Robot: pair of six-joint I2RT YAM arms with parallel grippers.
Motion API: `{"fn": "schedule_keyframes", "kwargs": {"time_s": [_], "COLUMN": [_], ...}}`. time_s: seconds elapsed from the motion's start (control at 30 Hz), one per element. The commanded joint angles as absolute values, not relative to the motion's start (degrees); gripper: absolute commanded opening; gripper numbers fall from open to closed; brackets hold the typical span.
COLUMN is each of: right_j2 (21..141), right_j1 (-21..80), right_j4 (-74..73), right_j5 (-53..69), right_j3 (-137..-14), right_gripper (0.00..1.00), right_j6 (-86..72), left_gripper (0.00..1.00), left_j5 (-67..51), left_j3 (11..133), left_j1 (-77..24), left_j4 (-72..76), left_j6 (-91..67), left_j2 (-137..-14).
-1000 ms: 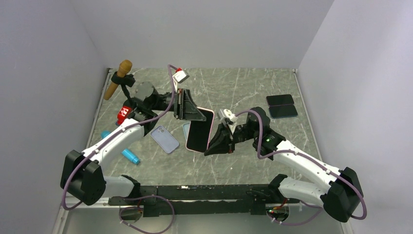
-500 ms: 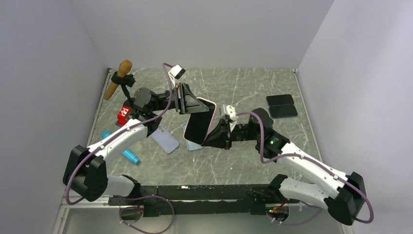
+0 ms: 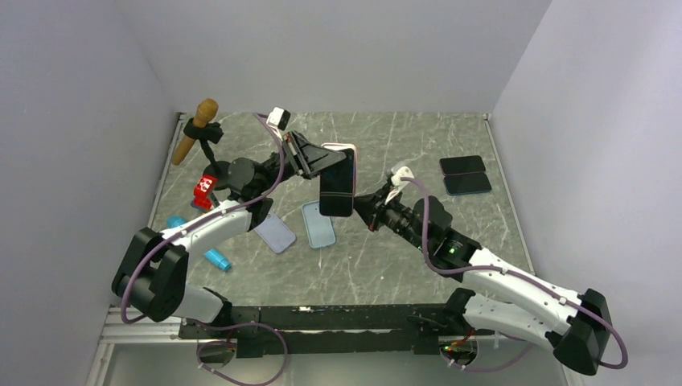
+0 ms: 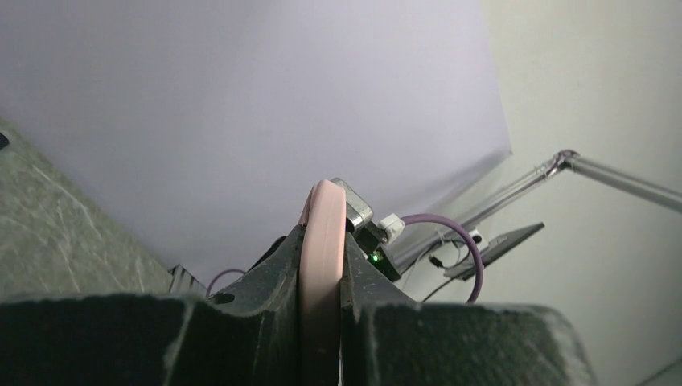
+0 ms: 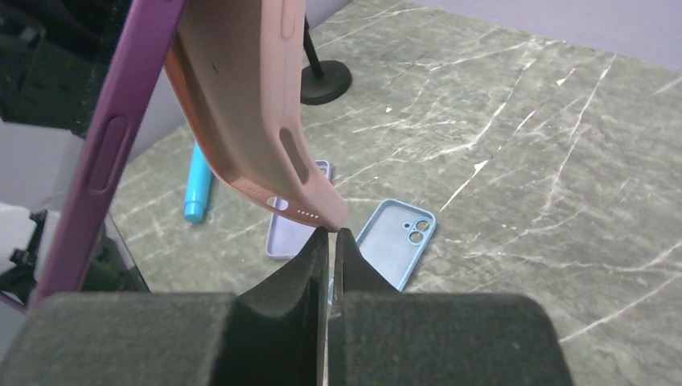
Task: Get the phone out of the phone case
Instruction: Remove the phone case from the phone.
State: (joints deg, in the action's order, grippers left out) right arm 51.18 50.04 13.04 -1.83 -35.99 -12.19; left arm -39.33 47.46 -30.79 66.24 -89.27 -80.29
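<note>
Grey-green marbled table (image 3: 418, 137), walled on three sides

Two empty phone cases lie flat near the middle, just beside each other: a lavender case (image 3: 279, 234) and a light blue case (image 3: 319, 224) (camera cutout at its far end). Two dark phones (image 3: 465, 174) sit side by side near the right wall. Along the left edge are a blue marker (image 3: 215, 257), a red object (image 3: 204, 190) and a brown-headed microphone (image 3: 201, 125) on a black stand.
</note>
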Motion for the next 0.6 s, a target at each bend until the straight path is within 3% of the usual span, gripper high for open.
{"fn": "schedule_keyframes", "kwargs": {"time_s": [0.0, 0.13, 0.27, 0.33, 0.47, 0.57], "right_j2": [47.5, 41.5, 39.7, 40.5, 40.2, 37.3], "right_j1": [47.7, 47.7, 47.6, 47.6, 47.6, 47.6], "right_j4": [13.7, 12.2, 1.3, -8.2, -13.6, -7.0], "right_j5": [-16.8, -11.8, -9.4, -8.2, -1.3, 5.6], "right_j3": [-37.7, -34.6, -37.6, -40.5, -43.8, -40.9], "right_gripper": [0.00, 0.03, 0.61, 0.76, 0.80, 0.68], "right_j6": [-20.4, -25.6, -32.3, -35.4, -40.6, -45.4], "left_gripper": [0.00, 0.00, 0.00, 0.00, 0.00, 0.00], "left_j5": [-38.7, -39.2, -37.8, -37.7, -37.9, -38.5], "left_j3": [47.6, 49.4, 47.6, 46.9, 45.3, 43.7], "left_j1": [-34.1, -34.0, -32.9, -32.3, -31.4, -31.0], "left_j4": [67.0, 69.9, 63.4, 61.2, 57.5, 58.4], "left_j6": [-96.2, -99.4, -94.0, -90.8, -86.9, -87.1], "left_j2": [-77.7, -81.0, -78.5, -77.4, -75.7, -75.6]}}
